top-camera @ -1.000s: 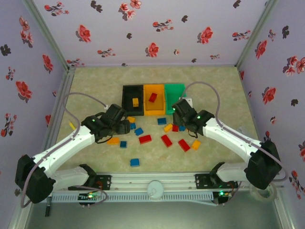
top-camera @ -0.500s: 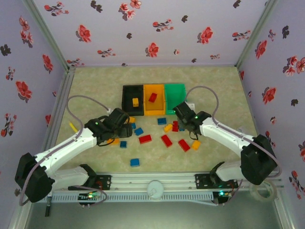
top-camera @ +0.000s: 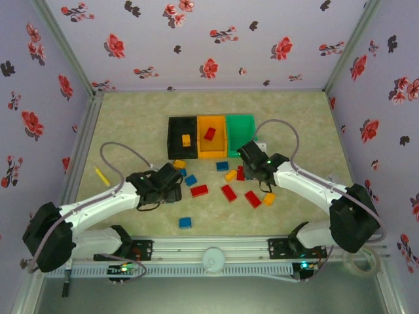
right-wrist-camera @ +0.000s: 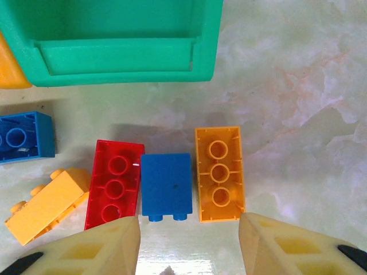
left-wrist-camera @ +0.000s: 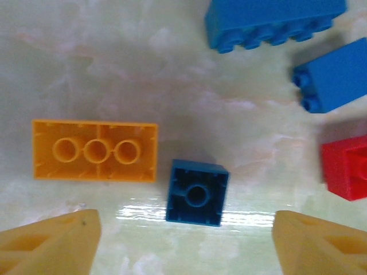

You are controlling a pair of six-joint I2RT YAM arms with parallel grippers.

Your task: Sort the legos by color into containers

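Blue brick sits hemmed closely between red brick and orange brick.

Top camera overlooks the whole table from behind; wrist cameras face straight down, close over its legos.

In front of the green bin, a red brick, a blue brick and an orange brick lie side by side on the pale table, with a tilted yellow brick and a second blue brick to their left, near the parted fingers of the right gripper.
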